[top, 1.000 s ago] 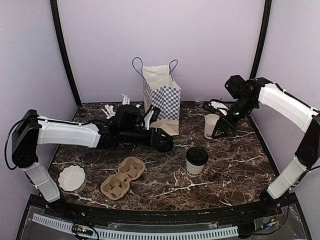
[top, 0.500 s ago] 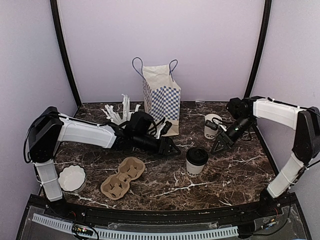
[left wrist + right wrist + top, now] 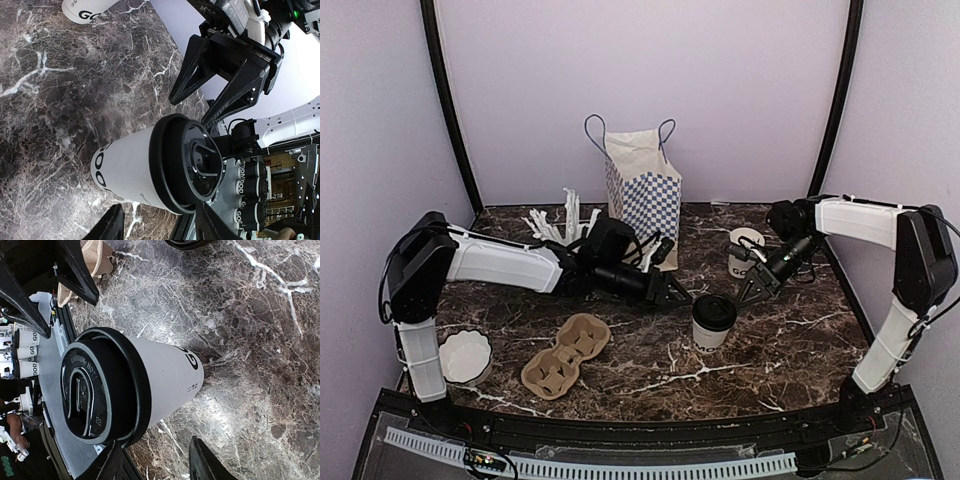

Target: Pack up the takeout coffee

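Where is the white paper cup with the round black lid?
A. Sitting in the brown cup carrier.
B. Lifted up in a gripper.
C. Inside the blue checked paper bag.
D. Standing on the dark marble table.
D: the white paper cup with the round black lid stands upright on the dark marble table. The open left gripper and open right gripper are on either side of it, neither touching it.

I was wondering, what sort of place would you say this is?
Probably a lab test booth staged as a café counter: plain lilac walls enclose a marble-look table holding a lidded takeout cup, a pulp cup carrier and a checked paper bag.
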Motion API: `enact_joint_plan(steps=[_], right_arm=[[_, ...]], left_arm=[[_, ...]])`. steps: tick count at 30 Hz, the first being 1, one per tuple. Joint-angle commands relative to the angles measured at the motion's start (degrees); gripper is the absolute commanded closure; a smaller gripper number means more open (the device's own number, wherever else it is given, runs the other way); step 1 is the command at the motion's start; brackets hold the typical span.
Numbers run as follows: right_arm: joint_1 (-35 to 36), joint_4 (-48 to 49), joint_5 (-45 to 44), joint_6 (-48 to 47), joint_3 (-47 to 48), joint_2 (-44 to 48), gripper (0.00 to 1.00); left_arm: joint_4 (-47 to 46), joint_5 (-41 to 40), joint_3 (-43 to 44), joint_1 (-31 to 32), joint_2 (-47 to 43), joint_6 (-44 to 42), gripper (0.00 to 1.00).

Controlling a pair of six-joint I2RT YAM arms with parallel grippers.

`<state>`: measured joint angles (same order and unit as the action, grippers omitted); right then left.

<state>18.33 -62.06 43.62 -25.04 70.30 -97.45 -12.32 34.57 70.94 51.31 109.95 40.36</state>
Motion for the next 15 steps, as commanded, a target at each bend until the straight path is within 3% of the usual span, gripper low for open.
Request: enact_joint_plan(steps=[1,15], right_arm=[[-0.3,-0.2,1.8,-0.9,1.3,-0.6,0.54],[-0.1,0.6,2.6,-1.9,0.2,-2.3,0.52]], left_arm=[[-0.9,2.5,2.4,0.8,1.3,-0.2,0.51],[5.8,0.9,5.6,1.2,5.5,-2.0,0.60]])
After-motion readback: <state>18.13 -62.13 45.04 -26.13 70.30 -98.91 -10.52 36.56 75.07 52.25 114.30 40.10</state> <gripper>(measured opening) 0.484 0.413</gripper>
